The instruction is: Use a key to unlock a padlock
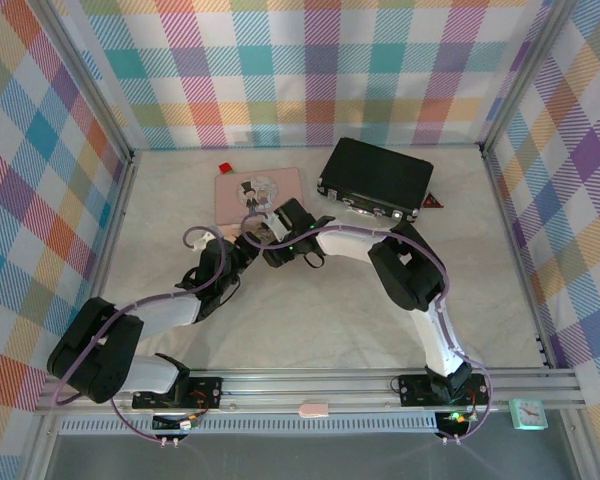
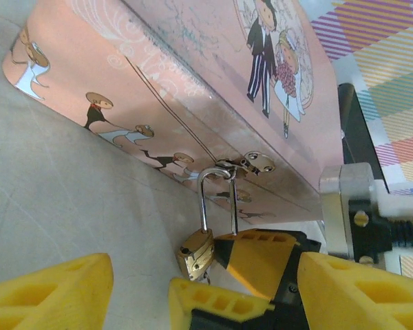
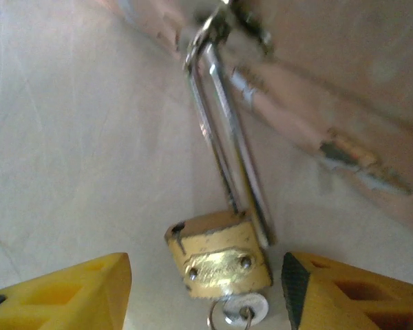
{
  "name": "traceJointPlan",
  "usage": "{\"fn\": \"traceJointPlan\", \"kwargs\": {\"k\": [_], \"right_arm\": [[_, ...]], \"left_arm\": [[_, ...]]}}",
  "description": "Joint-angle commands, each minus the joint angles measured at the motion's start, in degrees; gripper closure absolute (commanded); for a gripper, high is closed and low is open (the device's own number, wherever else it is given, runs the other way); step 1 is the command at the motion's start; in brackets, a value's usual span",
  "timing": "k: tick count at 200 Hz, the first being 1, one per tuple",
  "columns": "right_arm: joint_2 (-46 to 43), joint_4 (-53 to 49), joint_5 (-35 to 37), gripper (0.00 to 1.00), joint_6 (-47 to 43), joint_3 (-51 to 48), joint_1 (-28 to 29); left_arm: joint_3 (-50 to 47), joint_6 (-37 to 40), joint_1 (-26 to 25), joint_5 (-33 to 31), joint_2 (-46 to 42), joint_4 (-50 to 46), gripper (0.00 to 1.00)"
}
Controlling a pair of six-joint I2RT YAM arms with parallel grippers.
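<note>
We look down on the table (image 1: 310, 320), the widest thing here, bare marble-grey under both arms. The black case (image 1: 375, 178) lies beyond the right gripper (image 3: 206, 265) and off to one side, well apart from it. The pink box (image 1: 280, 190) sits just ahead of both grippers, which meet at its near wall.

The left gripper (image 2: 206, 285) is spread wide, its yellow fingers (image 2: 48, 292) far out on either side and touching nothing. The right gripper is also spread, one finger on each side of the padlock (image 3: 220, 260) with a gap on both sides, so it pinches nothing.

The padlock lies between the right gripper's fingertips and just ahead of the left gripper. Its thin shackle (image 3: 224, 130) is threaded through the small hasp (image 2: 251, 163) on the box wall. The key (image 3: 242, 307) sits in the underside of the padlock body, its silvery head nearest the right wrist camera — a thin ring is through it.
</note>
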Motion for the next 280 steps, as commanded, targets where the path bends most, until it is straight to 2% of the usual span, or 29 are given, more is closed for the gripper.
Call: {"fn": "traceJointPlan", "kwargs": {"k": [1, 19, 41, 56, 75, 117, 160, 186, 223, 280], "right_arm": [[2.6, -2.0, 2.2, 0.41, 3.1, 1.7, 0.0], [2.9, -1.7, 3.5, 0.46, 4.2, 1.5, 0.1], [2.7, -1.4, 4.1, 0.6, 3.7, 1.0, 0.1], [2.1, -0.9, 4.7, 0.68, 2.6, 0.4, 0.0], [1.4, -0.6, 5.0, 0.73, 0.1, -0.2, 0.0], [-0.5, 1.1, -0.2, 0.79, -8.0, -2.3, -0.6], [-0.2, -1.0, -5.7, 0.86, -14.7, -0.5, -2.0], [0.5, -3.2, -8.3, 0.87, -17.8, 2.1, -3.0], [3.0, -8.1, -9.4, 0.88, -21.9, 7.5, -3.1], [4.4, -8.2, -10.2, 0.9, -23.4, 10.8, -3.1]], "left_arm": [[-0.5, 1.5, 0.7, -1.5, -1.9, -2.8, 0.29], [-0.6, 1.5, 0.9, -1.8, -2.3, -3.2, 0.28], [-1.5, 1.1, 1.9, -1.6, -2.7, -2.8, 0.28], [-1.3, 1.7, 3.5, -0.8, -3.6, -3.3, 0.26], [0.2, 3.9, 6.3, -0.3, -5.8, -6.3, 0.23], [6.5, 9.0, 14.6, 2.8, -7.1, -12.2, 0.12], [15.4, 14.7, 21.4, 11.2, 2.4, -9.9, 0.1], [20.7, 18.9, 22.2, 16.4, 9.7, -7.9, 0.11], [26.0, 20.9, 22.2, 24.3, 18.5, -6.2, 0.14], [28.6, 21.3, 21.8, 31.6, 24.2, -4.5, 0.22]]}}
